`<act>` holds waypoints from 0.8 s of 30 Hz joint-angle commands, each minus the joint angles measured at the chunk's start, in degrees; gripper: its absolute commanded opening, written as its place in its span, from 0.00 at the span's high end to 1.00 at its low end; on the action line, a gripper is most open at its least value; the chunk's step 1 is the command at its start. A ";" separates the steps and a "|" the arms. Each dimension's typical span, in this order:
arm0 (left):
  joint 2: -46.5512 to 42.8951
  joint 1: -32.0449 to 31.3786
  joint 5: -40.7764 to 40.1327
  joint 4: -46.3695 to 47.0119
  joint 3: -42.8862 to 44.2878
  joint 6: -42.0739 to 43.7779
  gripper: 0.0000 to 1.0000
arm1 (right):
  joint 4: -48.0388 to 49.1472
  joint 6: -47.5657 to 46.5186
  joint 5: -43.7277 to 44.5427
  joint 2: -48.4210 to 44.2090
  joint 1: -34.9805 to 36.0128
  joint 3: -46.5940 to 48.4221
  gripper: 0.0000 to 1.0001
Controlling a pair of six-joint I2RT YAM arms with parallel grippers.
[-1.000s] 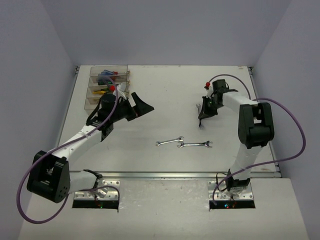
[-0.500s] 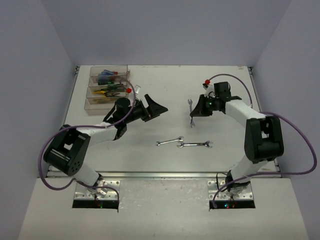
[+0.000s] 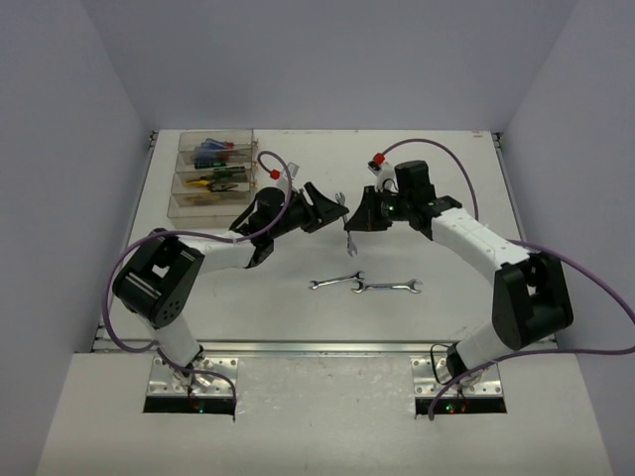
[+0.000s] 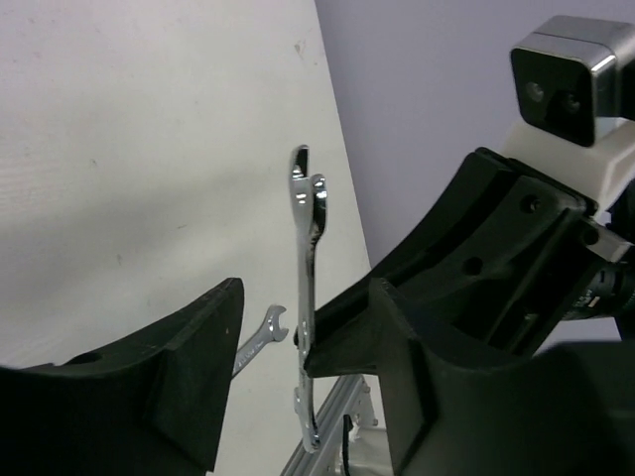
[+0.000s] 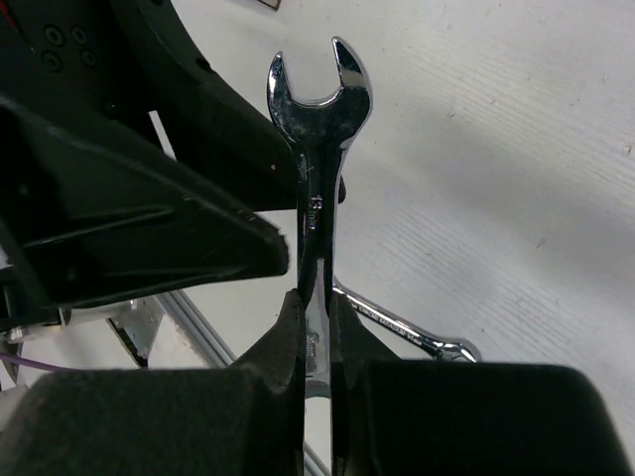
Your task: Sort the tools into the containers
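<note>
Right gripper point(image 5: 319, 322) is clamped tight on the shaft of a wrench point(image 5: 317, 149), which it holds clear of the table point(image 3: 317, 159) near the middle; the open head projects beyond the fingertips, and the rest of the shaft runs back between them. Left gripper point(image 4: 306, 307) faces it head-on with its jaws part-way open, and it holds nothing. The wrench stands in the gap between those jaws. In the left wrist view one finger point(image 4: 189, 387) is plainly apart from the shaft, while contact on the other side is masked by the right gripper's own finger. The governing relation is that the wrench's long axis lies crosswise to the line joining the two grippers, so the left jaws straddle the shaft squarely and not end-on. The step appears to be a hand-over from right to left. For that, the left jaws would need to close on a free length of shaft beside the right fingertips before the right lets go. The bins point(image 3: 182, 208) sit at the far left of the table, on the left arm's side and well apart from the right arm, which makes the left the natural carrier. Two other wrenches point(image 3: 362, 285) lie flat on the table nearer the bases, end to end and almost touching
</note>
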 commanded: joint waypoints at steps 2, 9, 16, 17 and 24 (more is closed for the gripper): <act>0.77 -0.65 -1.36 0.66 0.82 0.52 0.58 | 4.66 1.77 0.13 -3.46 1.38 0.96 1.00; 1.23 -1.05 -1.04 1.41 1.50 0.72 0.64 | 3.90 1.25 0.22 -2.99 3.15 2.60 1.00; -1.21 -0.60 -3.70 -1.30 2.19 1.89 1.00 | 4.14 0.98 0.94 -3.72 3.11 1.93 0.92; -1.86 -0.07 -5.28 -3.17 2.23 2.01 1.00 | 4.06 0.94 1.47 -4.12 3.16 1.57 0.79; -10.49 16.93 -16.93 -23.31 -0.11 -5.58 1.00 | -1.71 -1.76 16.58 -11.77 3.07 -3.34 0.01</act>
